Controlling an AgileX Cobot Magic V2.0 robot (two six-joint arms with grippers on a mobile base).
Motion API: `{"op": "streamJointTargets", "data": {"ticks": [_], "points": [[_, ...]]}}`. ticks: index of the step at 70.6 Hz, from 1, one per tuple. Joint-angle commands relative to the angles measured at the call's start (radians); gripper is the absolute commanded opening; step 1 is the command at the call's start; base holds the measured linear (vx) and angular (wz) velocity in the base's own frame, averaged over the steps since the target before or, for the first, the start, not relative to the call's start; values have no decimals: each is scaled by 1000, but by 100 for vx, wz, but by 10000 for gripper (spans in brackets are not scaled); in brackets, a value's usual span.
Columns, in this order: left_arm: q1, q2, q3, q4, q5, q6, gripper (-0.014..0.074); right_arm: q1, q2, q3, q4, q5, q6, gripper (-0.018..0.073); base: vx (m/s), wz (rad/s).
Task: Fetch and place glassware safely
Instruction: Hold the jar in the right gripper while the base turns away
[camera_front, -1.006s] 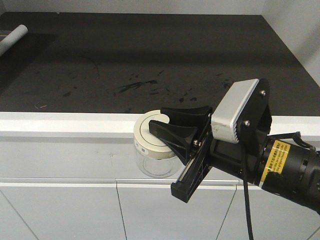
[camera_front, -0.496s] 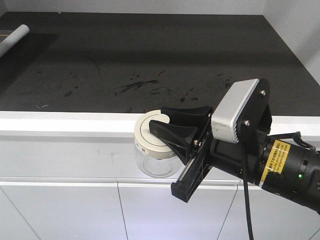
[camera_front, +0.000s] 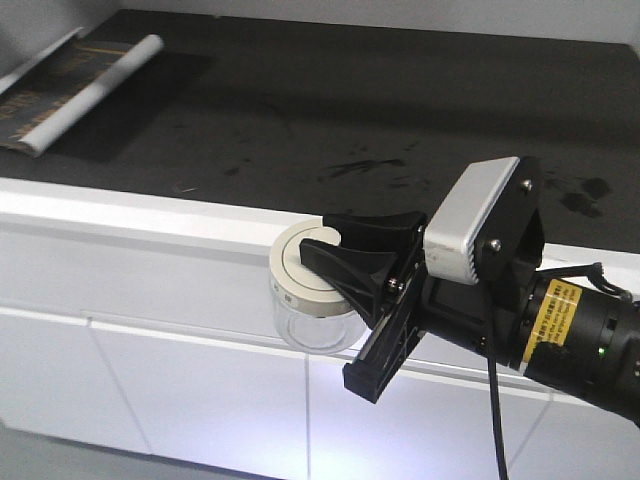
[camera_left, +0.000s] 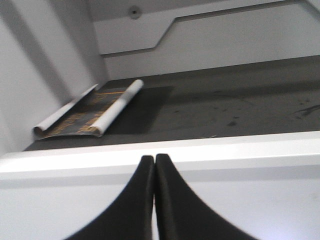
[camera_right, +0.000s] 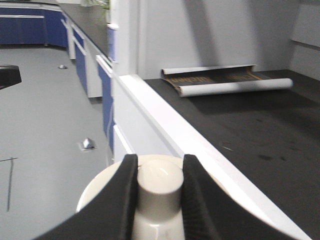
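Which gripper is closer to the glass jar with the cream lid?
Right. The right gripper is shut on the lid knob of the jar. The left gripper is shut and empty, facing the counter edge, no jar in its view.

Worktop (camera_front: 300, 100) and rolled poster (camera_front: 95, 88) shifted rightward behind jar (camera_front: 312, 322).

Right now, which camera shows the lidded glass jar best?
The exterior front-facing view: it shows most of the jar, cream lid and clear body, held by its knob in the right gripper. The right wrist view shows only the lid top and knob between the fingers. The left wrist view shows none of it.
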Motion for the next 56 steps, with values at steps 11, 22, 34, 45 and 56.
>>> {"op": "streamJointTargets", "data": {"ticks": [11,22,34,45,56], "points": [[-6,7,-27,-10,-72,-9,-7,3,-26,-30,27,-72,0,-1,-4,45],[-6,7,-27,-10,-72,-9,-7,3,-26,-30,27,-73,0,-1,-6,46],[-6,7,-27,-10,-72,-9,-7,3,-26,-30,27,-73,0,-1,-8,47],[-6,7,-27,-10,-72,-9,-7,3,-26,-30,27,-73,0,-1,-8,48],[-6,7,-27,-10,-72,-9,-7,3,-26,-30,27,-73,0,-1,-8,49]]}}
